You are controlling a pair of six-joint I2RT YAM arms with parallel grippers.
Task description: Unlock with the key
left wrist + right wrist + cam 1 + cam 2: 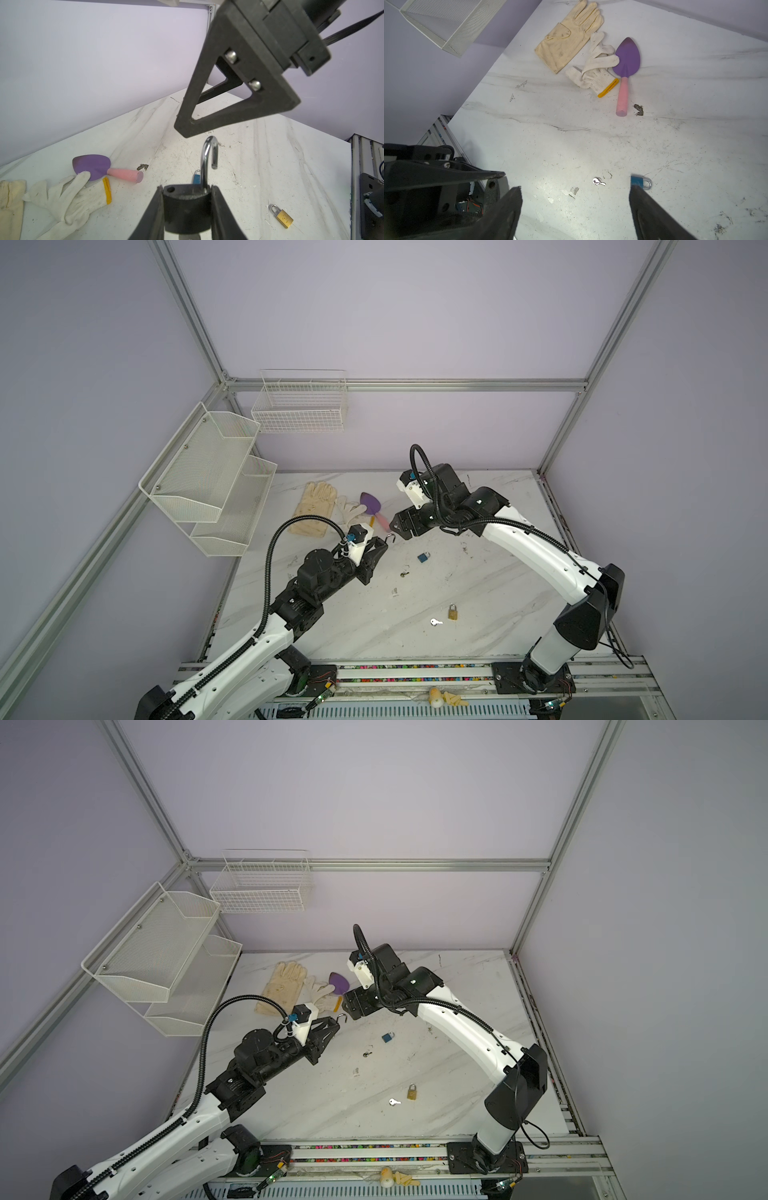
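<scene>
My left gripper (383, 542) (187, 188) is shut on a black padlock (186, 209), one finger on each side of its body. The chrome shackle (207, 153) (390, 536) stands swung open, its free end out of the body. A bit of silver metal shows at the body's near end; whether it is the key I cannot tell. My right gripper (397, 527) (575, 192) hangs open just beyond the shackle, empty. A small key (599, 182) (404, 573) lies on the table below it.
A blue padlock (423, 557) (638, 182) lies next to the small key. Nearer the front lie a brass padlock (453, 612) and a silver key (435, 621). Two gloves (316, 508) and a purple trowel (627, 60) lie at the back. Wire baskets (208, 481) hang on the left wall.
</scene>
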